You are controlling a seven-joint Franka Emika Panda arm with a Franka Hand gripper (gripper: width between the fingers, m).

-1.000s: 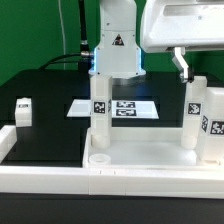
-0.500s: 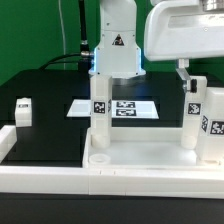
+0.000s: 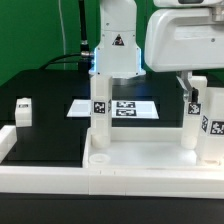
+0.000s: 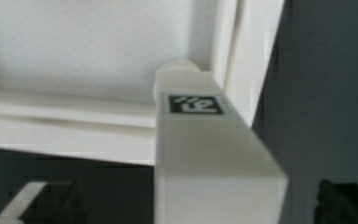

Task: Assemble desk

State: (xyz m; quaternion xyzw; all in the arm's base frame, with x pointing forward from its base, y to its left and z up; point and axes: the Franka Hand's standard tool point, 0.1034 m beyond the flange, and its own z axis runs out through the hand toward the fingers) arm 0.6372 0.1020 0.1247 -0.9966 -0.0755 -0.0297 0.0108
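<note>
**Exterior view.** The tabletop (image 3: 150, 172) lies rims-up on the black bench (image 3: 55, 125), at the near edge toward the exterior view's right. Three legs stand upright in it. The first leg (image 3: 100, 110) is at its left corner, the second leg (image 3: 192, 125) is toward the right, and the third leg (image 3: 213, 130) is just beside the second. The fourth leg (image 3: 22, 110) sits loose on the bench, well apart on the exterior view's left. The marker board (image 3: 120, 108) lies flat beyond the tabletop. The pincer (image 3: 190, 86) hangs at the top of the second leg, with one finger visible alongside it. Whether that finger touches the leg cannot be told here.

**Wrist view.** A leg (image 4: 202, 150) with a marker on its face runs up the middle, with the tabletop's rim (image 4: 87, 110) beyond it. By judgement this is the second leg. The dark fingers (image 4: 43, 205) stand one on each side with clear gaps, so the pincer (image 4: 194, 202) is spread wide and pinches nothing.

**Assessment.** The step in hand appears to be taking hold of the second leg, probably to seat or tighten it in its socket. With one leg unfitted, the desk is well along but unfinished.

**Next move.** It calls for a square approach with the leg centred, then a closure on its flat faces. The third leg stands close — a finger could knock it.
</note>
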